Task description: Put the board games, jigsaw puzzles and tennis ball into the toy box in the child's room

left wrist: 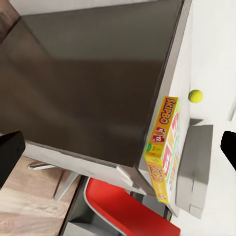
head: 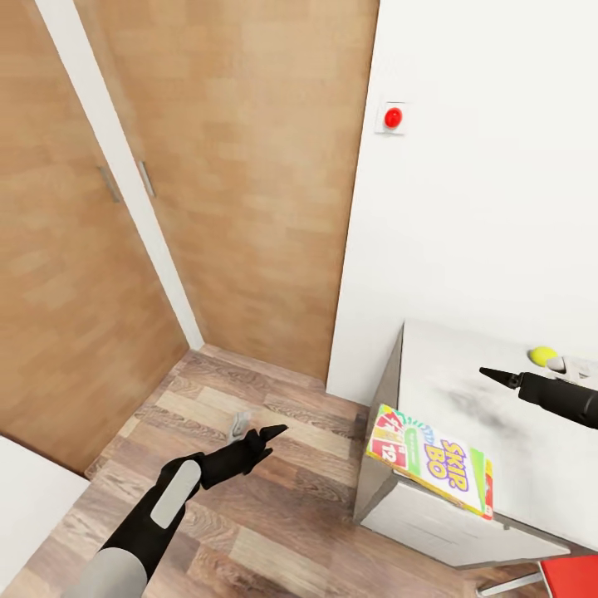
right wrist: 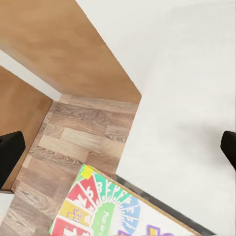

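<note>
The Skip-Bo box (head: 432,458) lies at the table (head: 465,390) corner, tennis ball (head: 542,355) at its one o'clock. Right gripper (head: 497,376) hovers empty, jaws wide in its wrist view; left gripper (head: 270,433) likewise spread. Best lower squarely over the box's overhanging edge.

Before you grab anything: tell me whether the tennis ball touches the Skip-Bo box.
Apart. Head view shows bare table between the tennis ball and the Skip-Bo box.
</note>
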Available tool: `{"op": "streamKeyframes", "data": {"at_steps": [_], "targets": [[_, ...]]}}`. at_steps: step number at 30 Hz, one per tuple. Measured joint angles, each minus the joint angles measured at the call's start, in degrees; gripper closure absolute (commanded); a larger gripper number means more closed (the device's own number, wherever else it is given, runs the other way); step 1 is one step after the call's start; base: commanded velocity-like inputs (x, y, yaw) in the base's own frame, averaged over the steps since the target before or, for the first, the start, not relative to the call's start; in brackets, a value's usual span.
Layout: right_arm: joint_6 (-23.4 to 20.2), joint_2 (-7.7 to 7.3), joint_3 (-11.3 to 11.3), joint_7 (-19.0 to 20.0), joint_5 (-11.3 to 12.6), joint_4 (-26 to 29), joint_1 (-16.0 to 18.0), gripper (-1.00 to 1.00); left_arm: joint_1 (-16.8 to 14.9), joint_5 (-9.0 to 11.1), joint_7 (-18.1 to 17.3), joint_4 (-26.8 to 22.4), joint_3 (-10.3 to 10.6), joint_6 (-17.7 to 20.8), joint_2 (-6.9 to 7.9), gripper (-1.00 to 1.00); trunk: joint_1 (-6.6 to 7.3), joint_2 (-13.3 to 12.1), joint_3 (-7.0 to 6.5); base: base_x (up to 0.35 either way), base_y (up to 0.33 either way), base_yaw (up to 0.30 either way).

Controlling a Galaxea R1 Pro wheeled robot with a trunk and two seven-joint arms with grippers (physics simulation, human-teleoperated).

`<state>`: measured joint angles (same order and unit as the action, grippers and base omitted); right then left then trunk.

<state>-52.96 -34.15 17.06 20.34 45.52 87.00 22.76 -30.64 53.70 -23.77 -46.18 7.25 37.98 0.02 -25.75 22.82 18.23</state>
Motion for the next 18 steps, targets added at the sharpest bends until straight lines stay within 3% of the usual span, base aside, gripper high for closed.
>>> {"op": "streamKeyframes", "data": {"at_steps": [9, 18], "targets": [[0.0, -0.06, 0.0, 0.0, 0.0, 0.2, 0.0, -1.0, -0.1, -0.4, -0.1, 0.3, 0.1, -0.1, -0.07, -1.0, 0.01, 0.0, 0.0, 0.056, 0.296, -0.003], [0.0, -0.16, 0.0, 0.0, 0.0, 0.2, -0.1, -1.0, -0.1, -3.3, 0.0, 0.4, 0.1, -0.4, -0.43, -1.0, 0.0, 0.0, 0.0, 0.061, 0.147, -0.001]]}}
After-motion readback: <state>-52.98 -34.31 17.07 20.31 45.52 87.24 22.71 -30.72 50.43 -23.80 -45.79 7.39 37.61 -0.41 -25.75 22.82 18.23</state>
